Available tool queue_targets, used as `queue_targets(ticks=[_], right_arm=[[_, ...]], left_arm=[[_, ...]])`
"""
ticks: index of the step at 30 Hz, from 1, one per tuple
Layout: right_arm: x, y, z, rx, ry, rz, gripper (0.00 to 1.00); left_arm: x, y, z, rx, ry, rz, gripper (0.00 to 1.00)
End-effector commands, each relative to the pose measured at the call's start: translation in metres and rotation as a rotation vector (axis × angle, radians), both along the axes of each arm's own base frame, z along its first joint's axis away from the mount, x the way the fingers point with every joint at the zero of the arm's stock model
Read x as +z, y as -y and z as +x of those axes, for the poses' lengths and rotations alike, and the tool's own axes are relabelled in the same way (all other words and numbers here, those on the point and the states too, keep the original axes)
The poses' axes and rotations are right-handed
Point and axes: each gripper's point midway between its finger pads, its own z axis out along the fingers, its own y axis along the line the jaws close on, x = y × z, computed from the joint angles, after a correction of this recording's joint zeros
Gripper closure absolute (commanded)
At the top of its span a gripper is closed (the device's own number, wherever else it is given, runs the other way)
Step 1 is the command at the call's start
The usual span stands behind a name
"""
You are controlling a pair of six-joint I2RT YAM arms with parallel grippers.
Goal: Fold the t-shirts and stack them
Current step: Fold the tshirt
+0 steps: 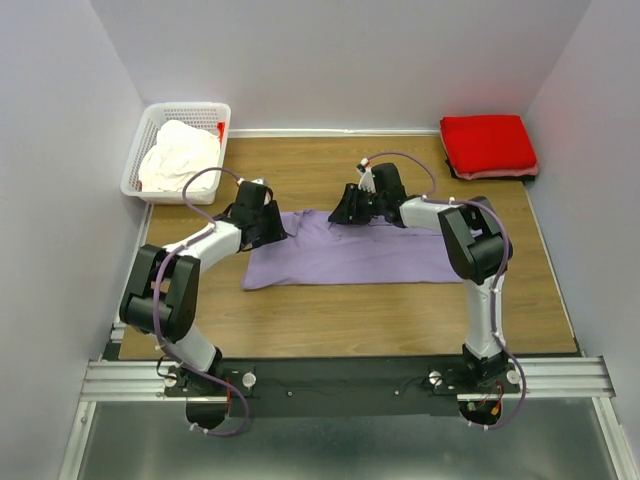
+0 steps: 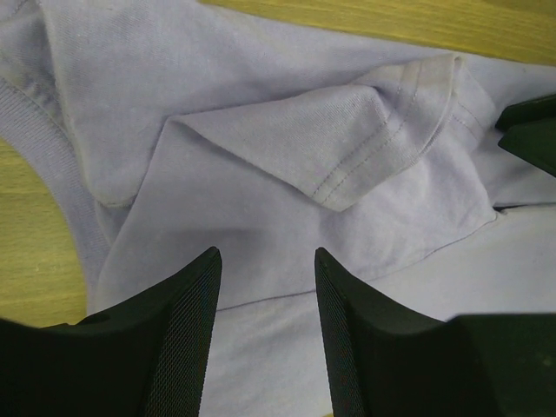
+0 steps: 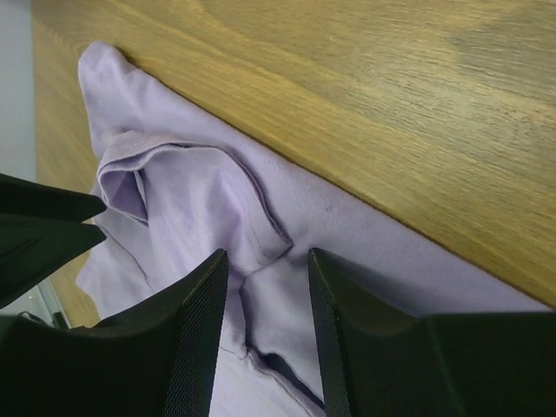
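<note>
The lavender t-shirt lies spread on the wooden table, its far left corner bunched with a sleeve folded over the body. My left gripper hovers low over that corner, open, with only flat cloth under the gap. From the right, my right gripper reaches the same far edge and stands open, a raised fold of lavender cloth between its fingers. A folded red t-shirt sits at the back right. The cream-white t-shirt is heaped in the basket.
The white lattice basket stands at the back left corner against the wall. Grey walls close in the table on three sides. Bare wood shows in front of the lavender shirt. The two grippers are close together, each visible in the other's wrist view.
</note>
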Motion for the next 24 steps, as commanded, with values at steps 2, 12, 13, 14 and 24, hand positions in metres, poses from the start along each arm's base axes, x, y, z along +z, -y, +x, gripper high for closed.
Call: queue_targets(ticks=[2, 12, 13, 14, 24], right_arm=[[-0.007, -0.013, -0.005, 0.048, -0.027, 0.038, 0.51], [-0.014, -0.021, -0.003, 0.054, -0.044, 0.052, 0.56], [-0.013, -0.021, -0.001, 0.051, -0.041, 0.054, 0.59], [-0.014, -0.02, 0.0, 0.048, -0.042, 0.052, 0.6], [-0.01, -0.021, 0.003, 0.044, -0.026, 0.049, 0.84]], left_arm=[[0.002, 0.005, 0.017, 0.002, 0.026, 0.012, 0.46], [0.001, 0.011, 0.024, -0.009, 0.026, 0.001, 0.46], [0.002, 0.012, 0.024, -0.009, 0.027, 0.001, 0.46], [0.0, 0.012, 0.024, -0.009, 0.026, 0.001, 0.46], [-0.003, 0.011, 0.023, 0.026, 0.023, -0.01, 0.47]])
